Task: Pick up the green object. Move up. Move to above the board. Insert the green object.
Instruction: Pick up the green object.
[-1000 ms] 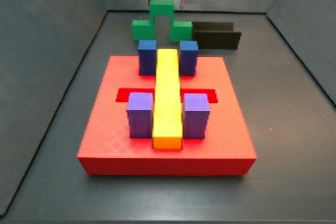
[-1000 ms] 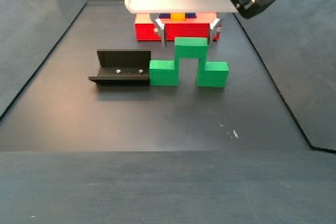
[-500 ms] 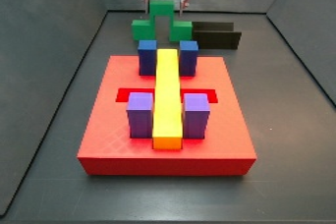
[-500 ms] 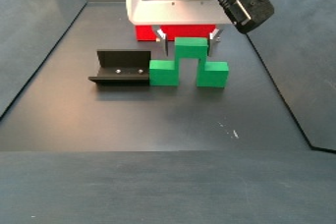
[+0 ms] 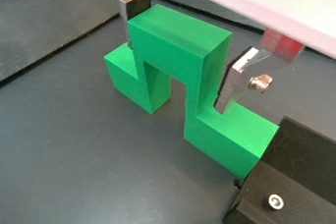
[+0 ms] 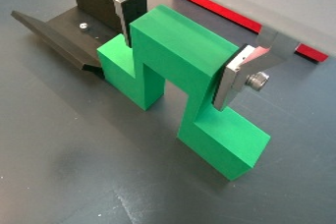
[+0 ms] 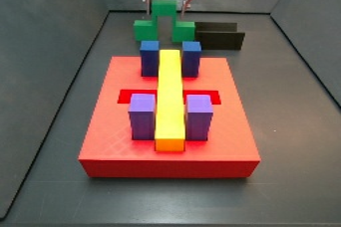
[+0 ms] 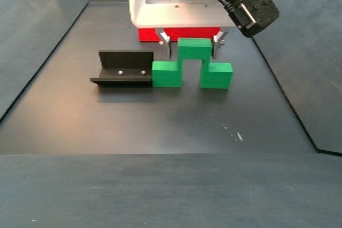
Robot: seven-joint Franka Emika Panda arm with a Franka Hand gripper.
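The gripper (image 6: 180, 54) straddles the green object's (image 6: 184, 71) tall middle block, fingers (image 5: 227, 79) open on both sides. The object rests on the bench (image 8: 160, 122) beside the fixture (image 8: 123, 69).

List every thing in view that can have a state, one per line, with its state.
pincer: lowered over the green piece's tall middle block, fingers on either side, jaws not visibly closed on it.
green piece: upright on the floor, not lifted, not inserted.
red board: flat on the floor, carrying the bar and cubes.
yellow bar: lying along the board's middle.
fixture: standing beside the green piece.
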